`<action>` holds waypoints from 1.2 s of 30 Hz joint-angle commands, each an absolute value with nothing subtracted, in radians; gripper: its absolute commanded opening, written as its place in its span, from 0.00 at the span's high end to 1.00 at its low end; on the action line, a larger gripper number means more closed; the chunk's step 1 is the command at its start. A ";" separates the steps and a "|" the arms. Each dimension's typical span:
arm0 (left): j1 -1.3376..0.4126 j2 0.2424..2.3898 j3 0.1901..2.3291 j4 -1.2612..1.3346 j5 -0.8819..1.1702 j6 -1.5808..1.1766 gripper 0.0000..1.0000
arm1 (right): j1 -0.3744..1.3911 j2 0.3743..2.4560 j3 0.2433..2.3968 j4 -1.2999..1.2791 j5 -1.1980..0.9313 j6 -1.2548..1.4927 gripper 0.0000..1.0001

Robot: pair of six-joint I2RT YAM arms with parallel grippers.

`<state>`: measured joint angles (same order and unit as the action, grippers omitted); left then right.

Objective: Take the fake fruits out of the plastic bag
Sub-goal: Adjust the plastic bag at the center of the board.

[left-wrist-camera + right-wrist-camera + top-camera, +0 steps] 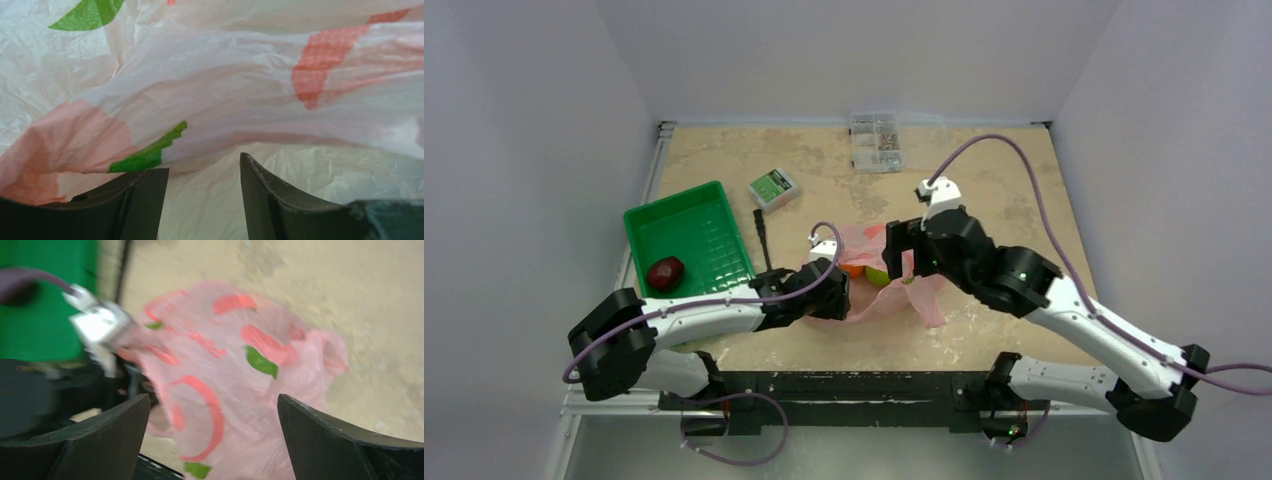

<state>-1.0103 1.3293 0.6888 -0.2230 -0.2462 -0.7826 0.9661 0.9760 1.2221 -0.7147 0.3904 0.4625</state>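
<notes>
Across the counter (984,180), the plastic bag (879,302) lies crumpled at centre, beside the green tray (694,225) that holds the dark red fruit (665,271). The left claw (205,167), fingers apart, noses into the film. The right claw (214,410) hangs wide apart above. An orange fruit (854,269) and a lime green fruit (879,276) sit inside. The danger: pinching film and dragging the unheld bag.

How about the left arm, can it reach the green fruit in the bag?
Probably not directly. The left gripper is open close to the green fruit, but its wrist view shows only folds of the plastic bag ahead, so film seems to block it.
</notes>
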 commanded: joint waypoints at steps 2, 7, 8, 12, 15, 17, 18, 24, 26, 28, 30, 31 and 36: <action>-1.023 1.334 0.705 -0.164 -0.243 -0.806 0.46 | 0.945 0.980 1.049 -0.801 0.479 0.542 0.01; -1.034 1.335 0.706 -0.150 -0.233 -0.808 0.46 | 0.945 0.964 0.919 -0.691 0.636 0.599 0.01; -1.039 1.334 0.705 -0.149 -0.236 -0.811 0.46 | 0.945 0.972 0.909 -0.690 0.672 0.612 0.01; -1.049 1.335 0.695 -0.144 -0.238 -0.815 0.45 | 0.945 0.987 0.866 -0.680 0.726 0.646 0.01; -1.049 1.344 0.681 -0.129 -0.243 -0.822 0.44 | 0.945 0.963 0.835 -0.664 0.731 0.685 0.02; -1.048 1.359 0.680 -0.127 -0.255 -0.827 0.43 | 0.945 0.932 0.801 -0.619 0.698 0.723 0.10; -1.046 1.369 0.682 -0.124 -0.260 -0.826 0.43 | 0.945 0.912 0.774 -0.593 0.664 0.742 0.15; -0.937 1.461 0.720 -0.096 -0.205 -0.782 0.43 | 0.945 0.802 0.645 -0.551 0.534 0.894 0.84; -0.872 1.497 0.755 -0.098 -0.167 -0.724 0.43 | 0.945 0.771 0.633 -0.564 0.523 0.904 0.94; -0.807 1.523 0.829 -0.156 -0.147 -0.653 0.43 | 0.945 0.734 0.627 -0.554 0.467 0.879 0.96; -0.743 1.541 0.903 -0.205 -0.130 -0.552 0.41 | 0.945 0.707 0.618 -0.508 0.389 0.811 0.96; -0.727 1.548 0.952 -0.249 -0.119 -0.513 0.40 | 0.945 0.700 0.616 -0.486 0.354 0.790 0.95; -0.715 1.430 0.967 -0.285 -0.009 -0.440 0.30 | 0.945 0.714 0.656 -0.478 0.292 0.697 0.90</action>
<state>-0.7132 1.5444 0.9585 -0.2569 -0.1268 -0.5510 0.9470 0.7044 0.6231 -0.5182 0.3702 0.7837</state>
